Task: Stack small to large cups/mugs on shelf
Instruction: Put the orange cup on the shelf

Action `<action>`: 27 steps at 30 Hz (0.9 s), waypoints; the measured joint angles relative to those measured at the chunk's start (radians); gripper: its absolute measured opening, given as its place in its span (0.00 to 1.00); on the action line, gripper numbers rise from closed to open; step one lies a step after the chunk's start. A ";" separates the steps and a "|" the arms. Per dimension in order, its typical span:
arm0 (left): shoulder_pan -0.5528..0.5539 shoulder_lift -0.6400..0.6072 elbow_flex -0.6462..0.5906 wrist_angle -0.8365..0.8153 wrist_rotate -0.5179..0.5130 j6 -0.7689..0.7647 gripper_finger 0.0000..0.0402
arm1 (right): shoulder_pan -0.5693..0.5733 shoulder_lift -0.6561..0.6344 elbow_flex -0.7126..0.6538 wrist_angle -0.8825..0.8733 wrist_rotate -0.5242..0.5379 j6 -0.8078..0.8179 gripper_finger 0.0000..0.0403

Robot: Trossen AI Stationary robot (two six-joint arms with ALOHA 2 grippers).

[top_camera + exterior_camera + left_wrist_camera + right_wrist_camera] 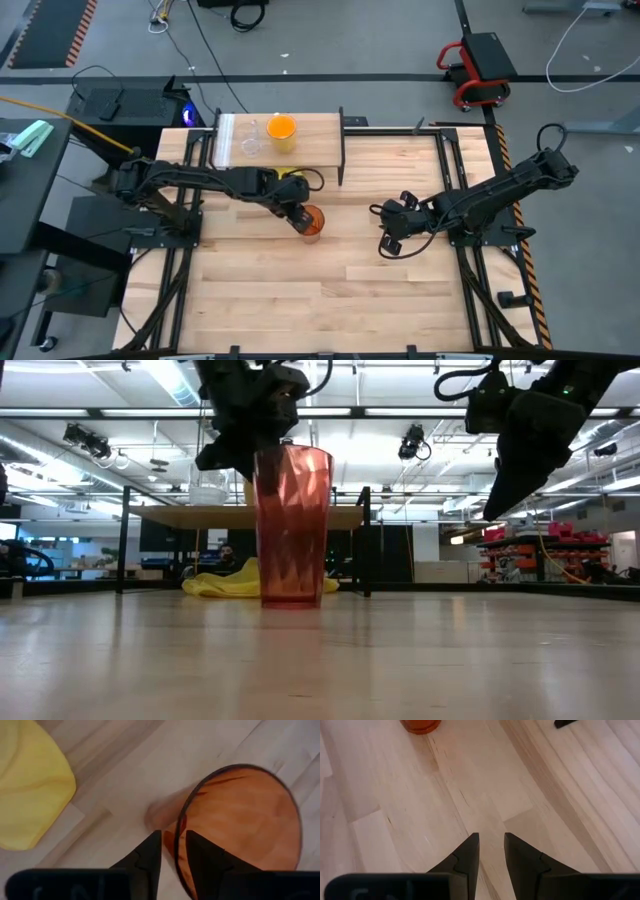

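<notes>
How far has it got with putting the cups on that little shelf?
Done: the small clear glass and orange mug stand side by side on the shelf. In hand: the left hand straddles the rim of the amber tumbler, which stands on the table. Left: lifting it onto the shelf. The right hand waits.

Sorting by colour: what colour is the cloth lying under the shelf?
Yellow. The cloth shows best in the left wrist view.

In the right wrist view the tumbler (420, 725) is cut off at twelve o'clock, only its base showing.
</notes>
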 joint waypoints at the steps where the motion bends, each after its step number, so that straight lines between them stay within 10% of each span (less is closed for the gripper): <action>1: 0.000 0.000 0.000 0.008 0.000 0.000 0.23 | 0.000 0.000 0.000 0.001 0.000 0.000 0.25; 14: 0.035 -0.001 0.107 0.045 -0.009 0.109 0.06 | 0.000 0.000 0.000 0.003 0.000 0.000 0.25; 27: 0.103 0.100 0.666 -0.350 -0.150 0.301 0.03 | 0.000 0.000 0.000 0.010 0.000 -0.062 0.25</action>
